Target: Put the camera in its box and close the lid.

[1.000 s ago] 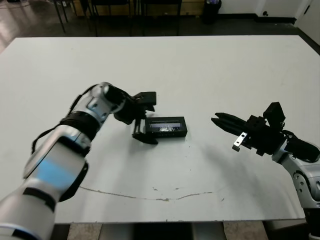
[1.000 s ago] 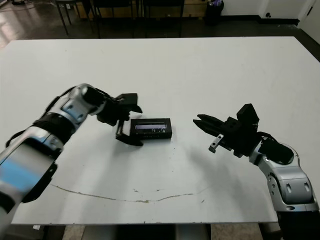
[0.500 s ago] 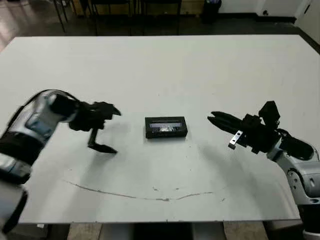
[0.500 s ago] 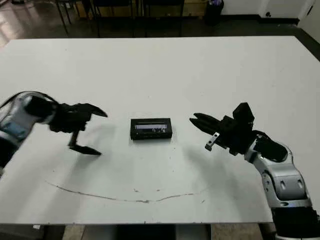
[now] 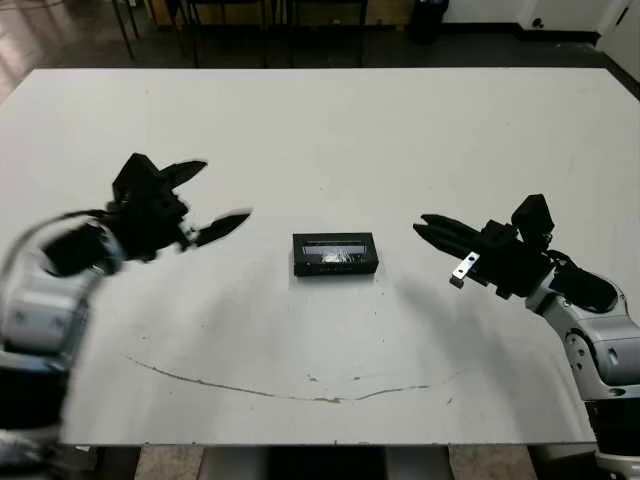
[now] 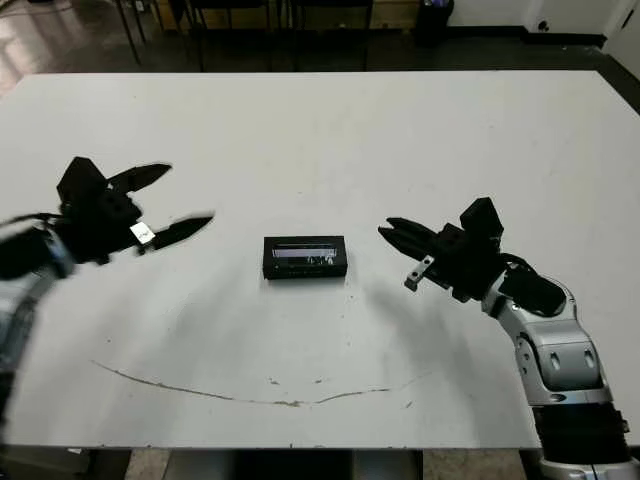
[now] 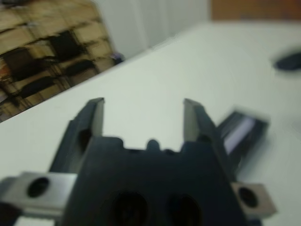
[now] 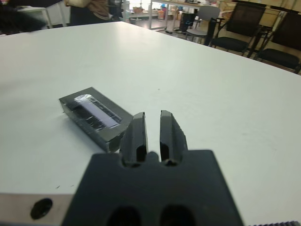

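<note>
L arm: raised off the white table [image 5: 330, 120], forearm coming in from the robot's left edge, blurred in the head views. Left hand [image 5: 212, 199] points toward table centre, its two black fingers spread wide apart w/ nothing between them; one finger higher, the other lower and reaching further toward the middle. Left wrist view confirms: both fingers [image 7: 94, 120] stand apart, bare table between, pic soft/blurred. Hand is well apart from the closed box.

R arm: comes in from the robot's right edge, grey elbow low near the table's near edge, forearm angled up and inward. Right hand [image 5: 428, 224] points toward table centre, roughly level, above the table surface. Its fingers [image 8: 136, 134] lie nearly together, only a thin slit between them in the right wrist view, gripping nothing. A small grey bracket hangs under the hand body.

Box w/ lid [image 5: 335, 254]: sits about mid-table, between the two hands, closer to the right hand than the left, touched by neither. Long side runs left-right. The lid [image 8: 94, 110] is on, glossy window panel facing up w/ light reflections on it; the tray itself is hidden under it. Camera: can't make it out for sure thru the window.

Faint thin dark scuff line [image 5: 300, 388] on the table nearer the robot.
</note>
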